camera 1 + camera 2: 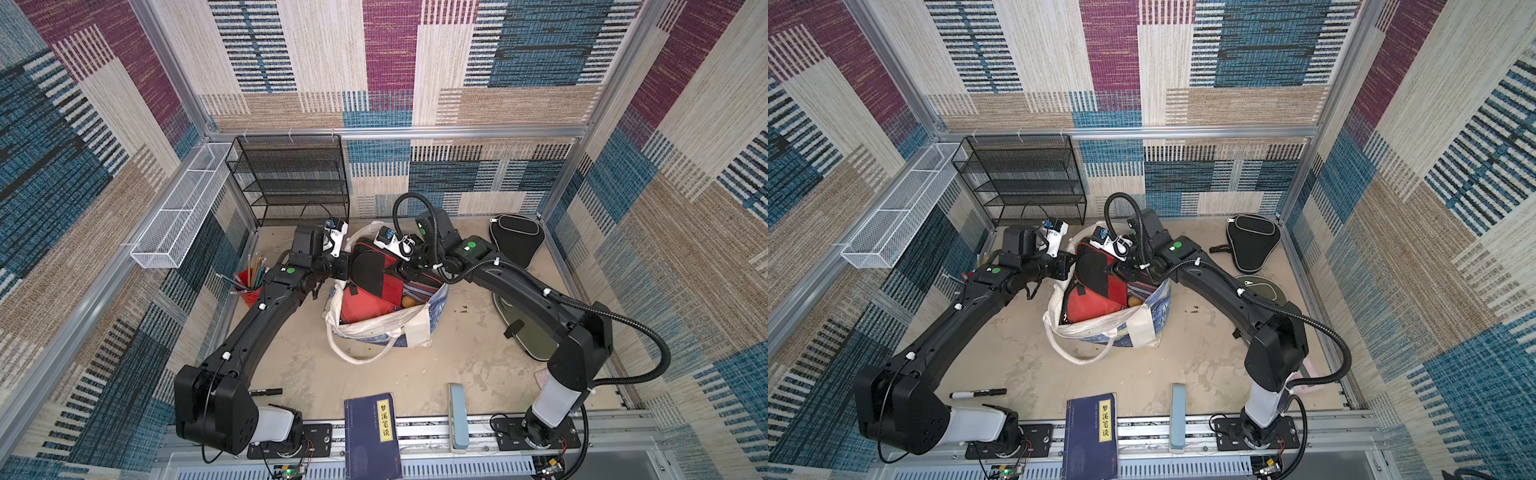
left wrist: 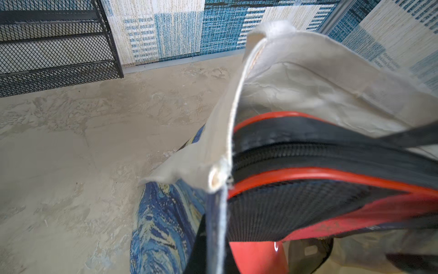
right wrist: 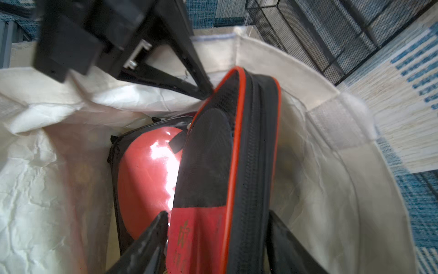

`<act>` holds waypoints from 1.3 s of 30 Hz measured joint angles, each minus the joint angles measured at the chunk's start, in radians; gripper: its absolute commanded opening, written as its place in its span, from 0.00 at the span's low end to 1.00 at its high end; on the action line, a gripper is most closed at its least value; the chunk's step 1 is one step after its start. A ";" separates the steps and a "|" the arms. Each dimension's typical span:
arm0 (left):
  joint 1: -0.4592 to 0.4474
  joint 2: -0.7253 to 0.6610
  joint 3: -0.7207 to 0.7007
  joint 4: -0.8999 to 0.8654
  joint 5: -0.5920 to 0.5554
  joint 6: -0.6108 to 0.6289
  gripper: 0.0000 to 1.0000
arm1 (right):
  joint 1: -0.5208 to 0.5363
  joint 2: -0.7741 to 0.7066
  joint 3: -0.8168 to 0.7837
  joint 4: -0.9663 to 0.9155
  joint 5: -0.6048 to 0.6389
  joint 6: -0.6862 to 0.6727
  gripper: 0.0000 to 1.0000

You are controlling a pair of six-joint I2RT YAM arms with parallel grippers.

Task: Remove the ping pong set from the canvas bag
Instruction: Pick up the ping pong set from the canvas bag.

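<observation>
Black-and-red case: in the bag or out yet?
In. The black-and-red case stands on edge inside the canvas bag, cream walls around it; the right gripper straddles it with jaws apart.

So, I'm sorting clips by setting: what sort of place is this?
Probably a purpose-built robot test booth: an aluminium frame lined with patterned carpet panels, arm bases bolted to a front rail, and staged desk props like the black mesh shelf and pencil cup.

Left arm [image 1: 257, 328] and right arm [image 1: 536, 291] both extended forward, elbows out, converging on the canvas bag [image 1: 417, 332]: left end effector [image 3: 205, 93] pinched shut on the bag's rim at its left side; right end effector [image 3: 218, 215] pointed down inside the bag's mouth, jaws standing apart.
</observation>
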 measured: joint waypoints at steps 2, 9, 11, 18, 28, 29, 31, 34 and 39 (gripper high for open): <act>0.000 -0.008 -0.005 0.000 0.000 0.000 0.00 | -0.006 0.035 0.035 -0.038 -0.032 -0.001 0.64; 0.000 -0.019 -0.008 -0.011 0.000 0.001 0.00 | -0.016 0.126 0.136 -0.168 -0.134 0.019 0.17; 0.000 -0.027 -0.008 -0.029 0.003 0.003 0.00 | -0.015 0.127 0.150 -0.193 -0.162 0.050 0.04; 0.000 -0.043 -0.008 -0.043 0.003 0.010 0.00 | -0.014 0.120 0.169 -0.231 -0.170 0.060 0.00; 0.001 -0.060 -0.007 -0.073 -0.028 0.019 0.00 | -0.014 0.058 0.323 -0.312 -0.071 0.044 0.00; 0.001 -0.060 -0.007 -0.074 -0.029 0.019 0.00 | -0.014 0.045 0.338 -0.313 -0.064 0.045 0.00; 0.001 -0.060 -0.007 -0.074 -0.033 0.021 0.00 | -0.018 0.027 0.364 -0.312 -0.053 0.062 0.00; 0.001 -0.061 -0.007 -0.075 -0.051 0.022 0.00 | -0.018 -0.001 0.399 -0.310 -0.028 0.083 0.00; 0.001 -0.066 -0.008 -0.081 -0.055 0.027 0.00 | -0.019 -0.082 0.433 -0.267 0.061 0.156 0.00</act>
